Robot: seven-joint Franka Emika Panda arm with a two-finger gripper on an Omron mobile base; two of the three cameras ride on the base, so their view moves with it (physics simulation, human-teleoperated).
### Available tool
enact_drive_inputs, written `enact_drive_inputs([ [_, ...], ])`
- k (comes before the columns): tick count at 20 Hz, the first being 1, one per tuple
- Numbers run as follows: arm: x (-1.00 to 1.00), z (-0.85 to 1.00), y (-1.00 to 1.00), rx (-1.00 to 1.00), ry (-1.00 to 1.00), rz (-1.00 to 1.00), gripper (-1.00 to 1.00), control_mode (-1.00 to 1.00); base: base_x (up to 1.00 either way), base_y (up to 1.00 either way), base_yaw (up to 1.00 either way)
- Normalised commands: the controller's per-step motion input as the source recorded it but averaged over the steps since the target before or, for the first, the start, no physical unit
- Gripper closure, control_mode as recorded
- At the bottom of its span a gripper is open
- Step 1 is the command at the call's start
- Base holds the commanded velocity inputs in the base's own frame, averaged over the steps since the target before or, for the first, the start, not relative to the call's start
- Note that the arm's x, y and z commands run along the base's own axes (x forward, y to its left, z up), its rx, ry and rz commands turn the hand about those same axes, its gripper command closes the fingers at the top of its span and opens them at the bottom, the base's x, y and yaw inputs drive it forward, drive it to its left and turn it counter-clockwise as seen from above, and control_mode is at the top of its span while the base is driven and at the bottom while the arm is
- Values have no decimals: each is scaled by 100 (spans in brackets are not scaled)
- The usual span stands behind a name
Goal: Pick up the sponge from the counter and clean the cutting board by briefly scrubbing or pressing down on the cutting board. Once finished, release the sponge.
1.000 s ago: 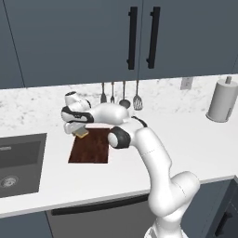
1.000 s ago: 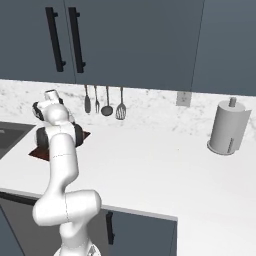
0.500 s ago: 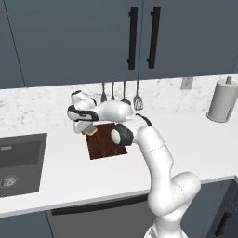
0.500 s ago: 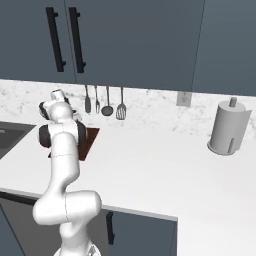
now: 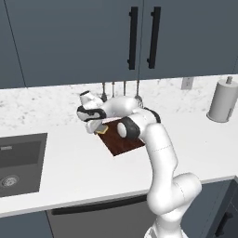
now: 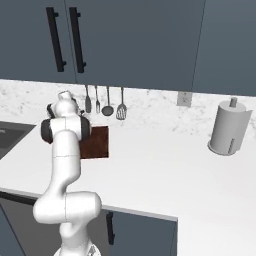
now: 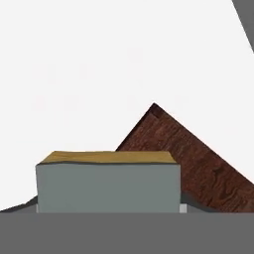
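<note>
On a white counter [image 5: 69,167] beneath dark cabinets [image 5: 69,42], the gripper [image 5: 96,126], left of centre in the left base view, clamps the sponge [image 5: 102,128]. It sits over the cutting board's [image 5: 122,142] upper-left corner; hand view shows the sponge [image 7: 108,181] at lower centre.

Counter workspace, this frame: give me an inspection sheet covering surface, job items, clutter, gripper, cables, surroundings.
Surface: white counter, marble backsplash behind.
Job items: sponge between the fingers, at the far-left corner of the board; the board lies flat and skewed to the counter edge.
Clutter: paper towel roll far right; hanging utensils on the backsplash.
Gripper: gripper shut on the sponge, low over the board's corner; contact with the board cannot be judged.
Cables: nothing seen.
Surroundings: sink to the left, dark cabinets above, wall outlet.
</note>
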Motion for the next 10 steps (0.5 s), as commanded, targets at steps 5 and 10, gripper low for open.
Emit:
enact_drive_inputs([
  [5, -93, -22, -66, 2, -3, 22, 100, -100, 0, 0, 0],
  [10, -100, -2, -42, 7, -1, 31, 100, -100, 0, 0, 0],
])
